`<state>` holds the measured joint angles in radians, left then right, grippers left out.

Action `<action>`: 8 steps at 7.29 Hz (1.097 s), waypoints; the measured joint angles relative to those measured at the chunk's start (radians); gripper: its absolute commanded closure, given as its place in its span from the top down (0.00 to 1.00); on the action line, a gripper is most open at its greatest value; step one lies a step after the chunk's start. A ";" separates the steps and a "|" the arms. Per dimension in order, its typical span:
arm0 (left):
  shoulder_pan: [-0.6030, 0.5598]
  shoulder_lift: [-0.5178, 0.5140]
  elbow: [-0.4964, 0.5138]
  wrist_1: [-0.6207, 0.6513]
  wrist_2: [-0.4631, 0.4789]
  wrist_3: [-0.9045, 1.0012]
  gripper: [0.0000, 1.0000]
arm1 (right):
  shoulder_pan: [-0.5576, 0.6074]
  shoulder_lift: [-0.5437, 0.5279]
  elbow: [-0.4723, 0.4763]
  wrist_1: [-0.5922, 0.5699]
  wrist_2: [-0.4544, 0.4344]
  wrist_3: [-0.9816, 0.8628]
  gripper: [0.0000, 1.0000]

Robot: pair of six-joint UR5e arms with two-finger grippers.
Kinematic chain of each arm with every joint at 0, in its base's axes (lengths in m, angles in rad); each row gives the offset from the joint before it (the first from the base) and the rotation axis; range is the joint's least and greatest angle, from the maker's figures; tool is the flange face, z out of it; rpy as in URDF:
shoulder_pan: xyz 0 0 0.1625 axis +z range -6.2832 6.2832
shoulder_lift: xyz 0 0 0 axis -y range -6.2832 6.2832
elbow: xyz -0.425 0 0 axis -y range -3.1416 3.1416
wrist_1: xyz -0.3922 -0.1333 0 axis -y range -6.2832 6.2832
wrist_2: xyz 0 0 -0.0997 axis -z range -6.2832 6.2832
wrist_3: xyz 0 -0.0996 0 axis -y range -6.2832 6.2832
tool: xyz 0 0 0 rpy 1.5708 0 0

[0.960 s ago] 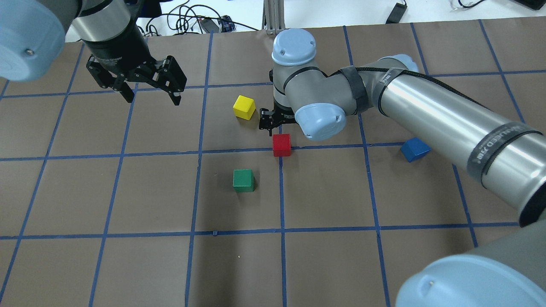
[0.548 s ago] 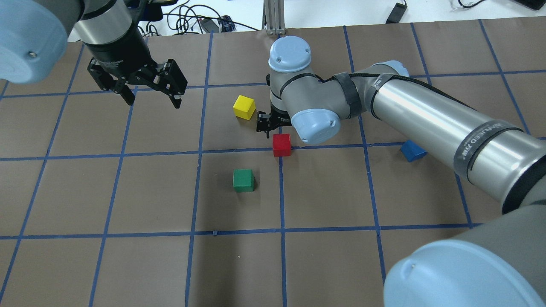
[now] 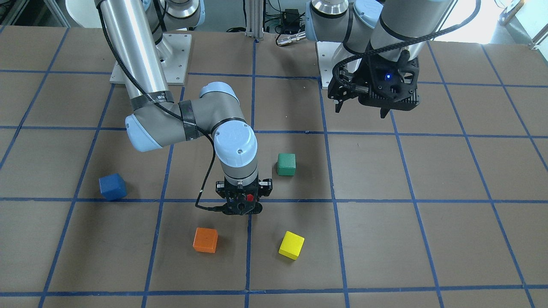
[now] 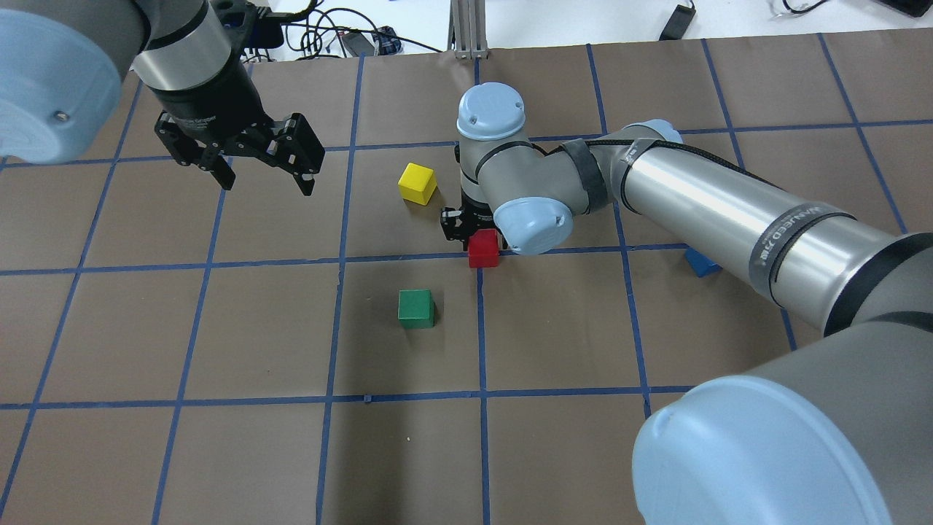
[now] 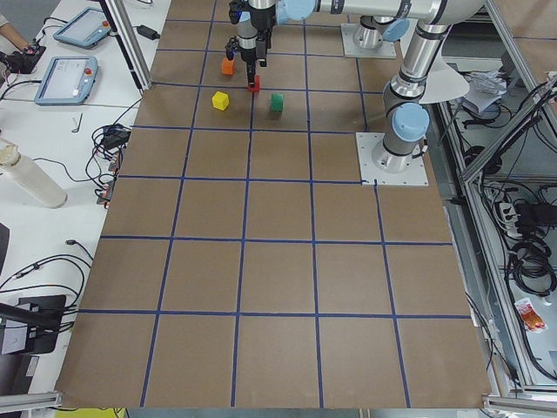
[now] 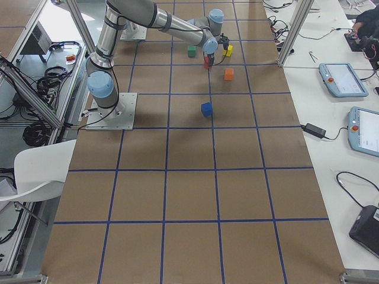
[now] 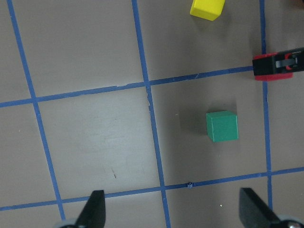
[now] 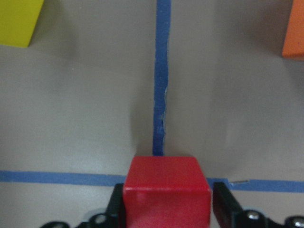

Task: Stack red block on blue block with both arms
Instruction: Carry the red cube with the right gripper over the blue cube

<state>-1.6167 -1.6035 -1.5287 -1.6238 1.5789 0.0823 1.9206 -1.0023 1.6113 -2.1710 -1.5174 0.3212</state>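
Across the brown, matte tabletop (image 4: 219, 328), gridded with blue tape, we see the right arm (image 4: 714, 204), brushed metal with pale-blue caps, stretched to the middle. From overhead it hides all but a corner of the blue block (image 3: 112, 187), which sits alone, well apart from the other cubes. We find the left arm (image 4: 189, 58) cut off at the frame edge, and the left end effector (image 4: 267, 182) hangs spread wide and empty. The right end effector (image 8: 167, 204) is down over the red block (image 4: 482, 250), black fingers (image 8: 223, 204) against two opposite faces. That block sits on a tape crossing. Matte green (image 3: 286, 164), yellow (image 3: 291, 245) and orange (image 3: 205, 239) cubes lie near; overhead, the orange one is hidden.
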 measured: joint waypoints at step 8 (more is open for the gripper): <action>-0.001 0.002 -0.008 0.001 0.000 -0.004 1.00 | -0.177 -0.264 0.004 0.326 -0.069 -0.194 0.00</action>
<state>-1.6177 -1.6014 -1.5363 -1.6230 1.5785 0.0785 1.7437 -1.2665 1.6149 -1.8447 -1.5867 0.1269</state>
